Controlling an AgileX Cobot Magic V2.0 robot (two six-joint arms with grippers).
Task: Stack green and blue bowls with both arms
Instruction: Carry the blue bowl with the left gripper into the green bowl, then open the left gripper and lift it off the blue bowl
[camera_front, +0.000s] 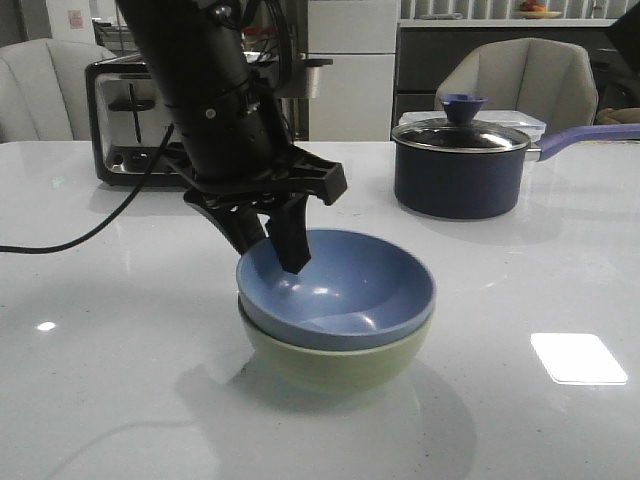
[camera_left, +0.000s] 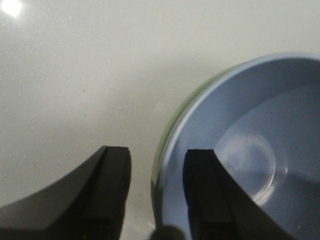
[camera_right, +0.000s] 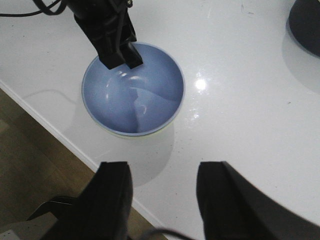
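The dusty blue bowl (camera_front: 350, 285) sits nested inside the pale green bowl (camera_front: 340, 365) on the white table, near its front middle. My left gripper (camera_front: 270, 252) is open and straddles the blue bowl's left rim, one finger inside and one outside. In the left wrist view the fingers (camera_left: 202, 185) stand apart from the rim of the blue bowl (camera_left: 250, 150), with a sliver of the green bowl (camera_left: 172, 125) beside it. My right gripper (camera_right: 162, 172) is open and empty, high above the table, looking down on the blue bowl (camera_right: 135, 100) and the left gripper (camera_right: 120, 57).
A dark navy lidded saucepan (camera_front: 460, 170) with a purple handle stands at the back right. A black and chrome toaster (camera_front: 125, 120) stands at the back left; my left arm's black cable (camera_front: 90, 230) trails over the table. The table's near edge (camera_right: 50, 125) runs close to the bowls.
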